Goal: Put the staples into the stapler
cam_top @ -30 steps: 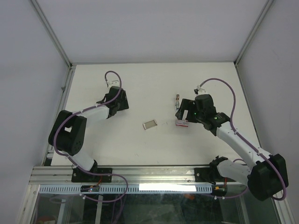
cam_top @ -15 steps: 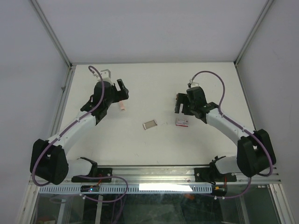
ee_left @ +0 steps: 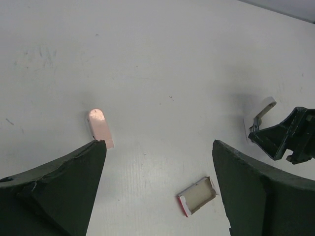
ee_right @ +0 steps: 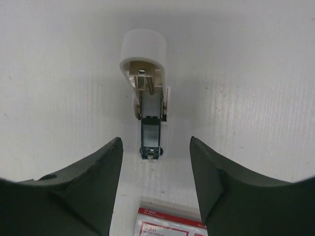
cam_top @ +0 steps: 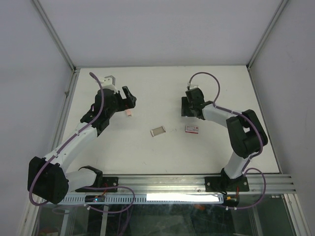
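Since a second ago, your left arm has lifted its gripper. The left gripper (cam_top: 129, 97) now stands over a pink oblong (cam_top: 129, 113). Your right gripper (cam_top: 188, 109) has left the staples (cam_top: 192, 129) and moved farther out, covering the stapler that lay bare before. The staples lie uncovered on the white table (cam_top: 147, 152), just nearer than that gripper, with a small open tray (cam_top: 157, 131) to their left. Pale walls and aluminium posts enclose the table.

From the left wrist, your fingers (ee_left: 64, 187) stand wide with nothing between them. The pink oblong lies flat on the table, well below your fingers.

The right wrist shows you the stapler (ee_right: 146, 93). It is white, opened, with its metal channel exposed. Your fingers (ee_right: 83, 187) stand apart on either side, not touching it, and the staples peek in at the bottom edge.
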Controlling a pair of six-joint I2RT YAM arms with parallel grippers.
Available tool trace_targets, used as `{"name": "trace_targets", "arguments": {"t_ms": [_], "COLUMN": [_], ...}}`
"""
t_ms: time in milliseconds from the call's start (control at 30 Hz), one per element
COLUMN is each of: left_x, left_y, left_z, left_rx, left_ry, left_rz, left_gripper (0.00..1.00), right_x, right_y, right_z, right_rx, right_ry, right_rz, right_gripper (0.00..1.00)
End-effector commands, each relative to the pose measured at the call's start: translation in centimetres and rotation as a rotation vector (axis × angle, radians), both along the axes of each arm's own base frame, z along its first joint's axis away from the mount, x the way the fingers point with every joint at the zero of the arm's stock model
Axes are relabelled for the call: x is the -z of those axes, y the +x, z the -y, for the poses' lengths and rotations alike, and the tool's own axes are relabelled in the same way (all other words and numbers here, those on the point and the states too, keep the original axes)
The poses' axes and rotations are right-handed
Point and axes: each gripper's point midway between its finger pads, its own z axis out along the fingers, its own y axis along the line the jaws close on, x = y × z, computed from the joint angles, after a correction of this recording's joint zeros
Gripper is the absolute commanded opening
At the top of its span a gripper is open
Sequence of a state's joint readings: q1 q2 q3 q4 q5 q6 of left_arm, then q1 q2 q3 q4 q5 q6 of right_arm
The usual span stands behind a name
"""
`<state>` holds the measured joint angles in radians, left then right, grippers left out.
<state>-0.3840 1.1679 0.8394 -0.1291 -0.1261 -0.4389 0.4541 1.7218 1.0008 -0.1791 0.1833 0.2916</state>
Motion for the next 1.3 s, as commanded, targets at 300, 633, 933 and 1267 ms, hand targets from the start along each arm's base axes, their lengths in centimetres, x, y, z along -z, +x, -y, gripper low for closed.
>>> {"name": "trace_targets", "arguments": {"t_ms": [300, 633, 933, 1267], "left_x": [-0.9, -1.1, -0.5, 3.2], "left_y": [-0.1, -0.6, -1.8, -4.4], "left_z": [0.1, 0.0, 0.8, 3.3], "left_rx": [0.011, 0.024, 0.09, 0.241], "left_ry": [-0.039, -0.038, -0.051, -0.096], "left_rz": [0.021, 0.033, 0.023, -0.085], "left_gripper": [0.92, 0.92, 0.89, 0.8], "right_x": [-1.6, -2.1, -6.6, -8.7], "right_y": [4.6, 5.0, 2.2, -11.1], "right_z": [-1.1, -1.6, -4.7, -11.9], "right_rx": [-0.021, -0.062, -0.233, -0.631], "right_ry": [-0.062, -0.063, 0.005, 0.244], "right_rz": [0.138, 0.168, 0.246, 0.214], "right_gripper": [0.51, 0.24, 0.15, 0.15]}}
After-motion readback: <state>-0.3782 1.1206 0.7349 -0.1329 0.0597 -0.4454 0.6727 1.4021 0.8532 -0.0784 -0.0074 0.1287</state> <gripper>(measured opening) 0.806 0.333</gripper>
